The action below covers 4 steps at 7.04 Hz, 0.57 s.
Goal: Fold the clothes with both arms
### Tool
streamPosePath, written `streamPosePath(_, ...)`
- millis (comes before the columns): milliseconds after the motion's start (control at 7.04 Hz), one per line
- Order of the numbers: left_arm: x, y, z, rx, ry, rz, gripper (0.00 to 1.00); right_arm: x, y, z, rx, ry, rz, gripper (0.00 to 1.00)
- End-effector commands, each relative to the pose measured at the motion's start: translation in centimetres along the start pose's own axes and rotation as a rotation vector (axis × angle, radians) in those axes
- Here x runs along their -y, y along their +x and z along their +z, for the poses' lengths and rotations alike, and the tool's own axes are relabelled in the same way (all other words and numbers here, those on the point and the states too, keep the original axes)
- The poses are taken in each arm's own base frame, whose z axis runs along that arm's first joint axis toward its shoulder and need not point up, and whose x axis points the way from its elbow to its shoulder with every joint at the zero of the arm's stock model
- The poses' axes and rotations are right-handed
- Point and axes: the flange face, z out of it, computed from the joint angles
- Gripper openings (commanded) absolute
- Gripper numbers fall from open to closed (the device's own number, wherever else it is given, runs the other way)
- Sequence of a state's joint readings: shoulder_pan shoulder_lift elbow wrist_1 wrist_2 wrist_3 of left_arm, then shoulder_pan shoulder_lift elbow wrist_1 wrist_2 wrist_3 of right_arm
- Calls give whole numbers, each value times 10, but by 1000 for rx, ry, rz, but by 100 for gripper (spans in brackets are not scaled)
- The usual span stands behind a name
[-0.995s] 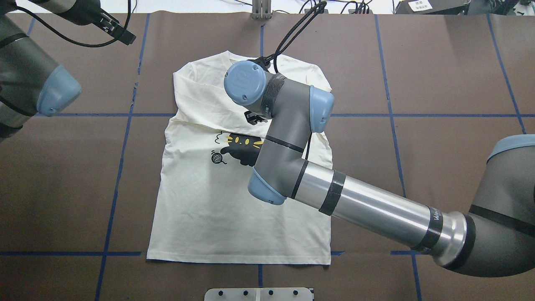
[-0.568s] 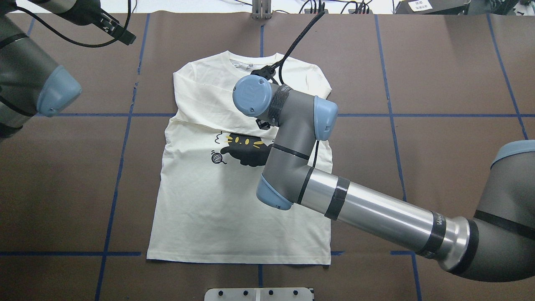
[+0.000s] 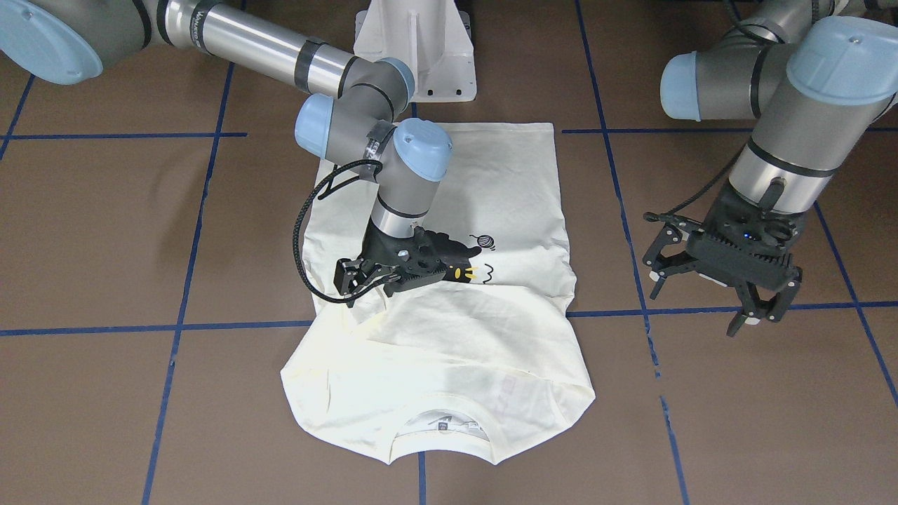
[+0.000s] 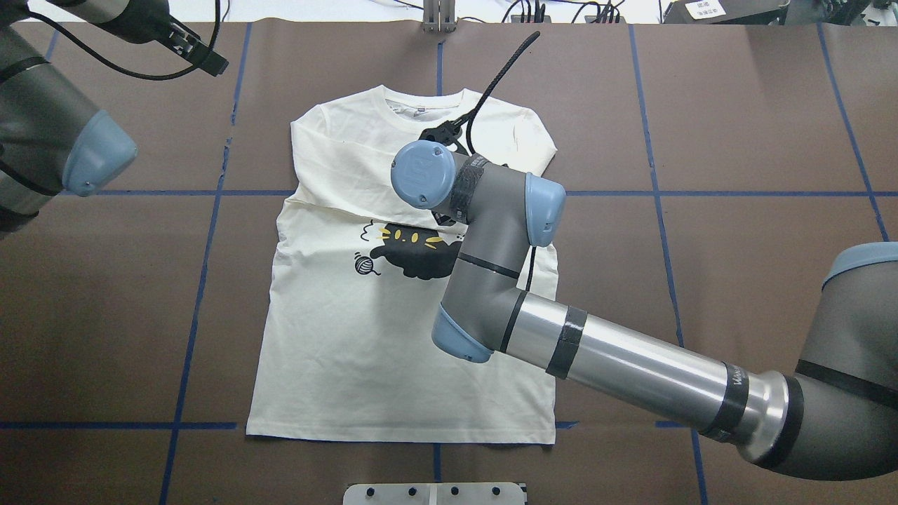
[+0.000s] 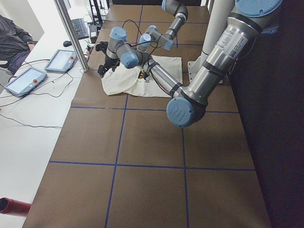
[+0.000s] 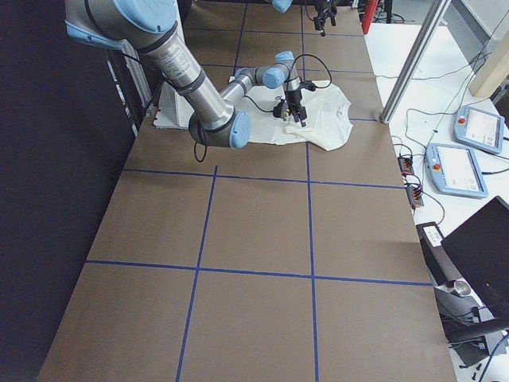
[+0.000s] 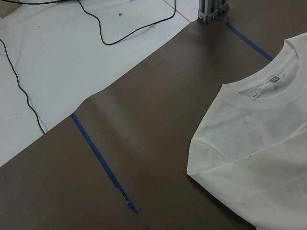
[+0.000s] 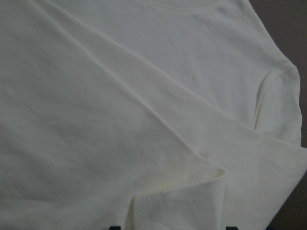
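Shirt: cream long-sleeved shirt [image 4: 337, 351] spread flat on the brown table [image 4: 736, 126], cat print [image 4: 410, 252] facing up, sleeves tucked in across the chest, collar [image 4: 417, 106] at the edge far from the robot.
Right gripper: [image 3: 354, 279] low over the robot's right half of the shirt, just beside the print; jaws apart, a fold of cloth between them in the wrist view; contact with the cloth not settled from any view.
Left gripper: [image 3: 701, 294] spread wide and empty, hanging over bare table well apart from the shirt.
Risk, the pinch: overlapping folds of the tucked sleeve [image 8: 182, 191] directly under the jaws; likely to catch only the top layer, or too many layers; a one-layer grab would probably pull the tuck open on lifting.
Risk, one arm alone: with the left arm parked far off, a lift from one side likely to drag the shirt askew and bunch it.
Risk, the cable: black cable [image 4: 491, 88] trailing off the right wrist near the collar; could snag or sweep the cloth.
Hidden: right fingertips masked by the wrist in the overhead view, mere dark slivers at the bottom edge of the wrist camera; part of the cat print and the shirt's right edge under the arm; both side views too small to judge either gripper.
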State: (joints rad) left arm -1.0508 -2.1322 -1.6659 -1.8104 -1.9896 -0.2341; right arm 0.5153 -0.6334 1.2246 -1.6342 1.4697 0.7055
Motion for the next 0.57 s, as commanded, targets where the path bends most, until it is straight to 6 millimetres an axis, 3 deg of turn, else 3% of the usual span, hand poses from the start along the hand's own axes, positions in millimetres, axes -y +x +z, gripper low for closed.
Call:
streamPosePath(0, -1, 0, 0, 0, 0, -1, 100, -4, 7, 10, -31, 0, -31, 78)
streamPosePath(142, -1, 0, 0, 0, 0, -1, 100, -2, 22, 17, -53, -1, -50, 78)
streamPosePath(426, -1, 1, 0, -2, 2, -34, 100, 3, 77, 38, -93, -15, -84, 78)
